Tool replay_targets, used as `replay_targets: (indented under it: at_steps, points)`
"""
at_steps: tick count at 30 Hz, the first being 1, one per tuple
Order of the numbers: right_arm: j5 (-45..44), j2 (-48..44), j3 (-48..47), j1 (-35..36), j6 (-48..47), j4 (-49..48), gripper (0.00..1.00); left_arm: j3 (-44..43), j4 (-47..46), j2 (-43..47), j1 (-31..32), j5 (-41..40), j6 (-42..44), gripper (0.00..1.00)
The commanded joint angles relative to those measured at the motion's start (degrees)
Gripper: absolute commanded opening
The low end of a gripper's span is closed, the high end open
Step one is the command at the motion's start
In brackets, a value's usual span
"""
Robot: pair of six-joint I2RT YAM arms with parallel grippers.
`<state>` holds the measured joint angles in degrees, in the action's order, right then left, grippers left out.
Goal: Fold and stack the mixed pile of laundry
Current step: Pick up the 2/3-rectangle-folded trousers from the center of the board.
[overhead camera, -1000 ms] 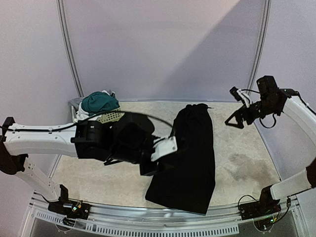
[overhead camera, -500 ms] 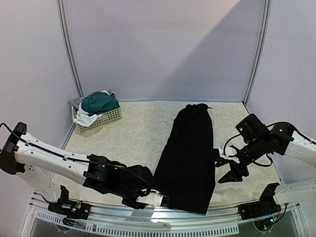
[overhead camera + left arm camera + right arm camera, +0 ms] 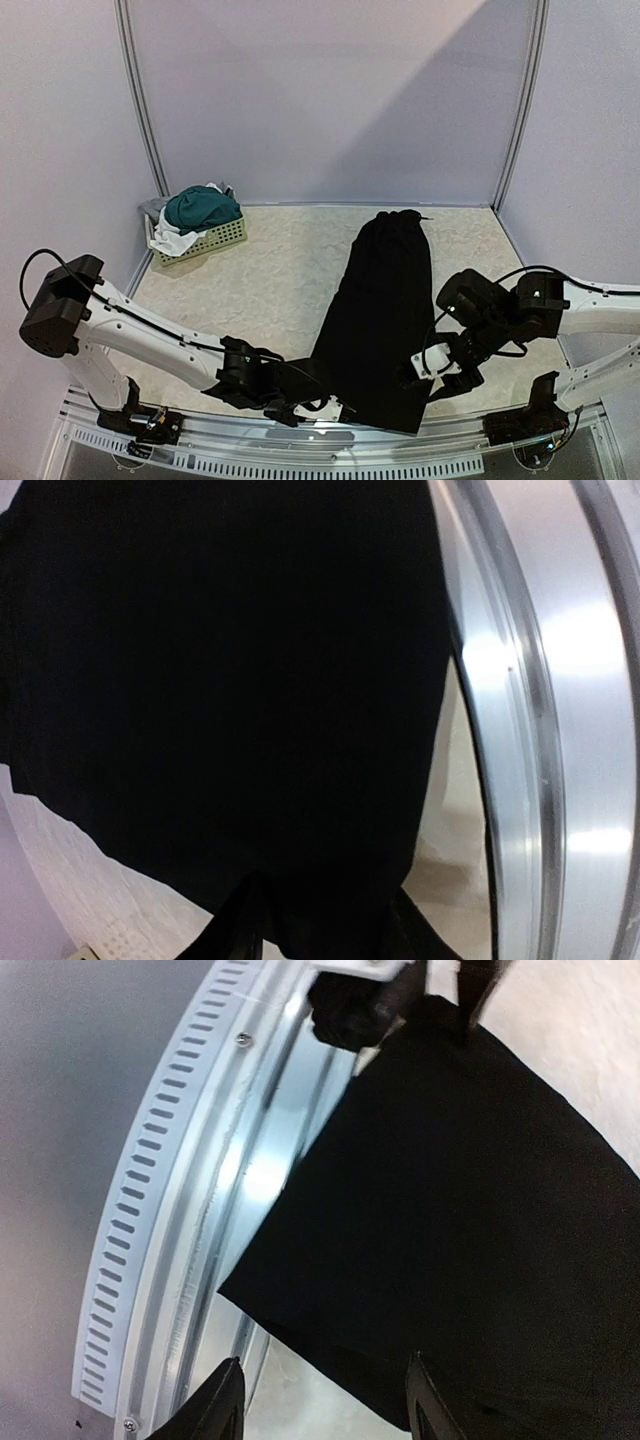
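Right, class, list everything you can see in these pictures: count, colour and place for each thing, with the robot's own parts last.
trousers: one, black, laid flat down the middle of the table, one end at the near edge
basket: one, pale and perforated, far left corner of the table
shorts: one, dark teal-green, heaped on top in the basket
white cloth: one, white, spilling over the basket's left side
table: one, mottled beige top
left gripper: one, dark fingers, open, at the trousers' near left corner
right gripper: one, dark fingers, open, by the trousers' near right corner
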<state>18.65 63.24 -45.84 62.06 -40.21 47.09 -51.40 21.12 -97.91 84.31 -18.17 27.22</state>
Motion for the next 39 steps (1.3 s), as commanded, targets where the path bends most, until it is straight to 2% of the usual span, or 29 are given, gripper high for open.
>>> replay_targets:
  at_steps: [1,7,10,15,31,33,39]
  points:
    - [-6.6,1.9,1.5,7.6,-2.7,-2.5,0.56,0.5,-2.1,-2.6,0.9,-1.5,0.7,0.33]
    - [-15.0,6.8,4.9,18.2,-4.7,-11.1,0.61,0.5,-1.9,-2.5,0.9,1.0,-0.1,0.10]
    - [-16.4,9.9,5.2,21.3,-4.6,-13.8,0.64,0.5,-1.4,-1.9,0.7,3.3,-1.6,0.00]
    - [-21.3,14.2,4.9,23.1,-3.1,-15.0,0.66,1.2,-2.1,-1.2,0.6,4.4,-3.7,0.00]
    - [-23.2,17.4,5.5,26.2,-1.3,-11.1,0.62,0.0,-2.4,-1.1,-1.1,4.2,-3.9,0.00]
    - [-24.5,18.4,5.5,26.3,-1.1,-11.2,0.60,0.0,-2.3,-1.0,-1.2,4.3,-3.9,0.00]
    - [-30.2,20.9,5.5,26.6,0.2,-12.9,0.41,-0.2,-1.9,-0.9,-1.5,4.3,-4.0,0.00]
